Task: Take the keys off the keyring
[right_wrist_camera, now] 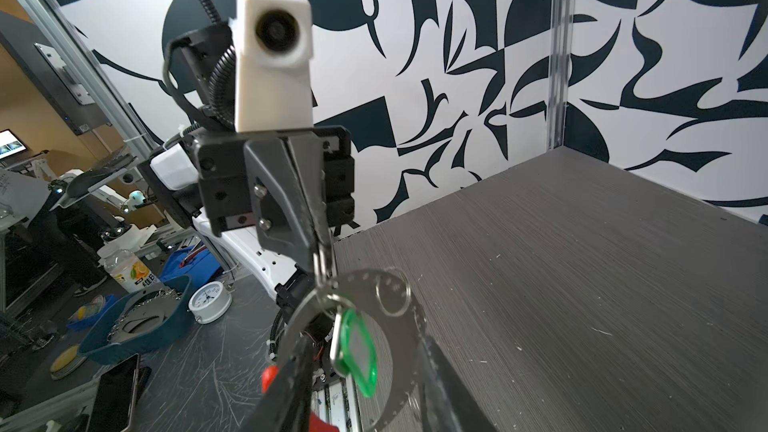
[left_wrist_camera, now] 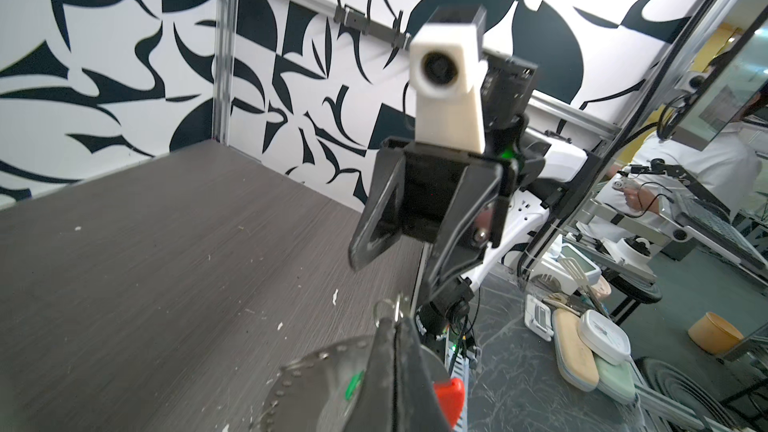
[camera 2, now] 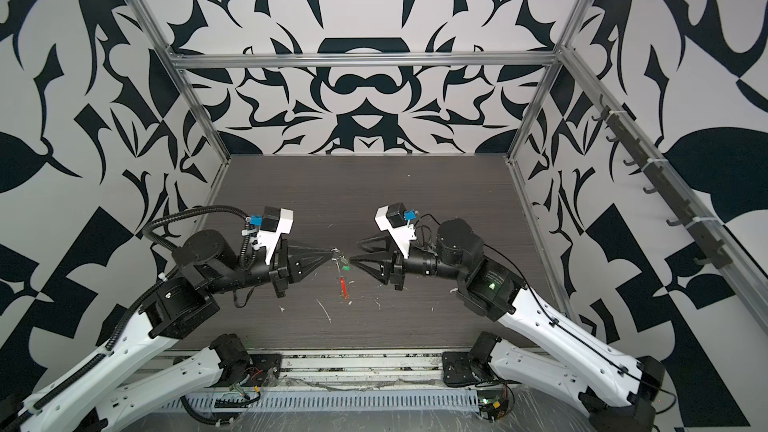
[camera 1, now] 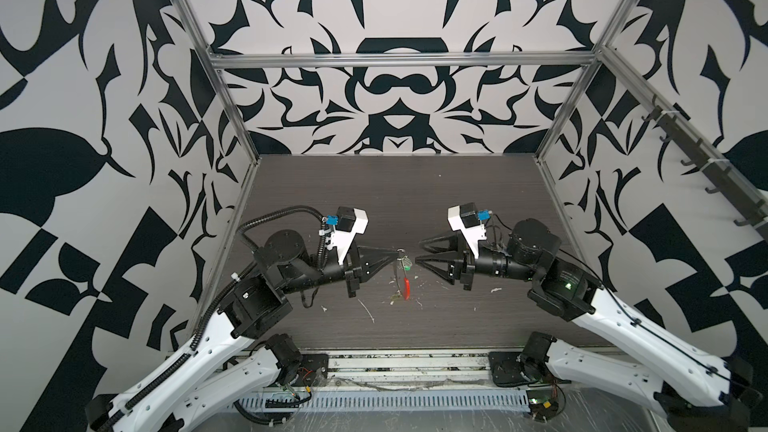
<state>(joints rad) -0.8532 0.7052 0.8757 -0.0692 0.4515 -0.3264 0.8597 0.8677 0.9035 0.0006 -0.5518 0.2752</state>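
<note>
The left gripper (camera 1: 396, 254) is pressing its jaws together on the top of the keyring (right_wrist_camera: 405, 359), holding it up over the middle of the dark wood-grain table (camera 1: 374, 201). The hoop is hanging down from that pinch, and from the top views I cannot tell whether its lower end is touching the table. The right wrist view is showing it as a flat grey metal band with a row of small dots along it. A red sleeve (camera 1: 407, 287) is covering its lower arc. A green tag (right_wrist_camera: 354, 353) is dangling from a small silver split ring (right_wrist_camera: 332, 300) threaded on the hoop, with a silver metal edge running alongside it. A second split ring (right_wrist_camera: 392, 297) is sitting further round the band. A pale yellowish bit (camera 1: 394, 296) is showing beside the sleeve's lower end, too small to name.

The right gripper (camera 1: 419, 252) is facing the left one with its jaws spread, and the hoop and the green tag are lying between them without being pinched.

Off the table, a blue tub (right_wrist_camera: 124, 351) is holding chains (right_wrist_camera: 153, 297) and a grey metal piece. Beside it a bottle (right_wrist_camera: 129, 270) is carrying an orange-fruit label whose characters are too small to read, and a white round clock (right_wrist_camera: 210, 301) is lying near it.
</note>
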